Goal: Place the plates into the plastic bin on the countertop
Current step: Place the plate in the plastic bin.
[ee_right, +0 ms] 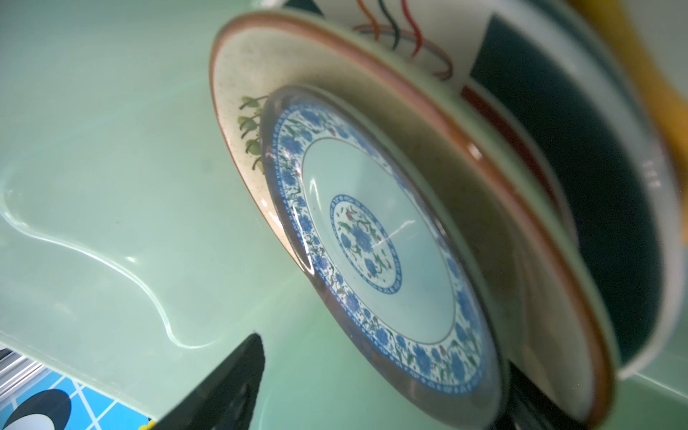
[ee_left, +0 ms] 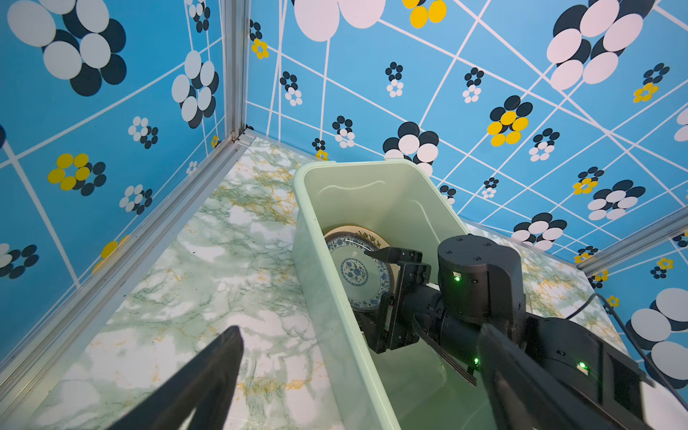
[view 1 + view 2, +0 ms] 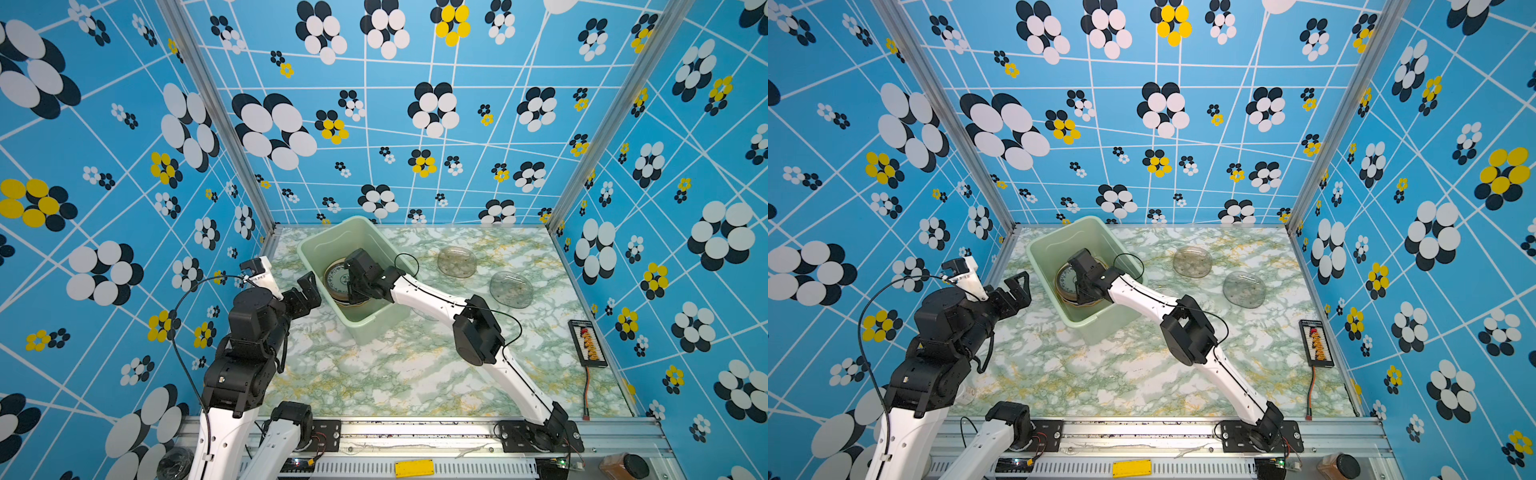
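**Step in hand.** This was judged to be the release of a plate into the plastic bin point(image 3: 332, 235). The right gripper point(image 3: 353, 281) was down inside the bin over the stack, its jaws spread with the blue-patterned plate's edge between them. The stack lay on the bin floor toward the far end. The blue-patterned plate point(image 1: 372, 238) appeared uppermost, resting on a cream plate point(image 1: 298, 70) with a brown rim. The left gripper point(image 3: 309, 291) hung just beside the bin's outer wall, jaws fully apart and empty.

**Next move.** A far glass plate point(image 3: 456, 261) and a near glass plate point(image 3: 511, 289) lay on the countertop point(image 3: 374, 374), well apart from the bin. The right gripper would probably need to rise clear of the rim, then reach for the near glass plate (thin-edged and likely slippery, so the rim should be taken squarely).

**View differences.**
- Only the right wrist view showed the stack's lower members: a dark plate point(image 1: 595, 186) and a yellow edge point(image 1: 640, 56).
- Only the top views showed the glass plates.
- The left wrist view showed a right-gripper finger point(image 2: 387, 254) over the blue-patterned plate; whether it touched could not be told.
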`<state>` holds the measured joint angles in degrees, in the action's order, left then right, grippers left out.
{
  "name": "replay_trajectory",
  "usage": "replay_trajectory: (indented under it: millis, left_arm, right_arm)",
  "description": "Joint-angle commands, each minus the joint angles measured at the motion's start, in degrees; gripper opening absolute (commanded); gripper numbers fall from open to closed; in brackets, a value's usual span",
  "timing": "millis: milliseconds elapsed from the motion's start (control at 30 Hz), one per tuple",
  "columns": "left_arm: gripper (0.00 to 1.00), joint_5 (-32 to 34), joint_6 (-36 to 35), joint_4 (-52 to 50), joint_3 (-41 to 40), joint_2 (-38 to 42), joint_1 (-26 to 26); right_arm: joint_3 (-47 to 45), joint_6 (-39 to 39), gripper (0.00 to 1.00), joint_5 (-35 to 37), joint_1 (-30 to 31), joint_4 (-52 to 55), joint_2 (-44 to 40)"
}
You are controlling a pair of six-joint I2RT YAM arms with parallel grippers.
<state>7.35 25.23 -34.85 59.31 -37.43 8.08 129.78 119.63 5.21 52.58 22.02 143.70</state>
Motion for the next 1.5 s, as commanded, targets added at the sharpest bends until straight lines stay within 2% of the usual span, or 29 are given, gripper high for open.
replay_trajectory:
  millis: [0, 900, 1467]
  left_arm:
    - [0.99, 0.91, -0.72, -1.26, 1.58, 0.42, -0.61]
    - [0.99, 1.28, -0.68, -2.50, 3.51, 2.28, -0.61]
    - [0.99, 1.87, -0.62, -3.58, 4.59, 2.58, -0.61]
  right_arm:
    - [-0.05, 9.60, 0.87, -0.25, -0.55, 0.16, -2.03]
    - [0.57, 4.60, 0.86, 0.21, -0.19, 4.34, -8.26]
    - [-4.88, 7.56, 0.85, -1.88, -0.12, 3.38, -8.06]
